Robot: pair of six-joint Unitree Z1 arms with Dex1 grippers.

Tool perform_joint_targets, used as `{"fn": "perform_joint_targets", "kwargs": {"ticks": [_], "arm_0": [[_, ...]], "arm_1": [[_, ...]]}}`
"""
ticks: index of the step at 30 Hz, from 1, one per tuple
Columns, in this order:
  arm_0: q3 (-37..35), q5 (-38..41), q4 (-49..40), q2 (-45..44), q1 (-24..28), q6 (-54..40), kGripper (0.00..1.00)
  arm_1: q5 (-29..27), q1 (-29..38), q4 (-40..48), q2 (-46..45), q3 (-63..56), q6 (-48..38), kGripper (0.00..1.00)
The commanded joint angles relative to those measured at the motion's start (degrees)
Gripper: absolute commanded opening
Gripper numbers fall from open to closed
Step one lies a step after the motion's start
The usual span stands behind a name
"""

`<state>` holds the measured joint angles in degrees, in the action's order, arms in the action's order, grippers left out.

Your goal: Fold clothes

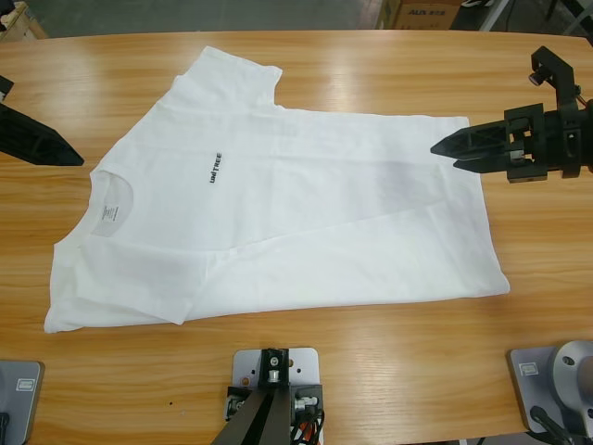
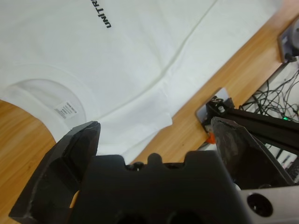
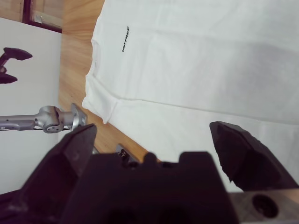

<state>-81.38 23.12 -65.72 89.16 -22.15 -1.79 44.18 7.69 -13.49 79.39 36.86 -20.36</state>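
Meanwhile one T-shirt is lying flat on the worktop, each gripper, left and right, gaping wide beside it.

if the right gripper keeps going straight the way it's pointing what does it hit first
Most likely the white T-shirt: the right gripper points left at its hem edge, jaws open and empty. Its height above the cloth is unclear, so it might skim over.

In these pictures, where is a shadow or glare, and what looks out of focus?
High view: a faint grey shadow lies on the T-shirt near the right gripper, and pale glare streaks the table. Left wrist view: the left gripper looks soft while the lettering is crisp. Right wrist view: the same shadow shows on the cloth.
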Motion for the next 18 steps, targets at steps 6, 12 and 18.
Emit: {"fn": "perform_joint_targets", "kwargs": {"ticks": [6, 12, 18], "arm_0": [[2.18, -1.76, 1.56, -2.24, -3.69, 5.57, 1.0], [2.21, -8.26, 1.59, -4.8, -8.38, 8.43, 1.0], [5.43, -7.38, 1.65, -6.09, -8.61, 12.53, 1.0]], "arm_1": [[-4.38, 1.62, -0.38, -4.29, -0.05, 4.87, 1.0], [-7.9, 1.71, 0.36, -9.81, -0.87, 2.41, 1.0], [-2.04, 1.82, 1.45, -3.55, 1.25, 2.57, 1.0]]}}
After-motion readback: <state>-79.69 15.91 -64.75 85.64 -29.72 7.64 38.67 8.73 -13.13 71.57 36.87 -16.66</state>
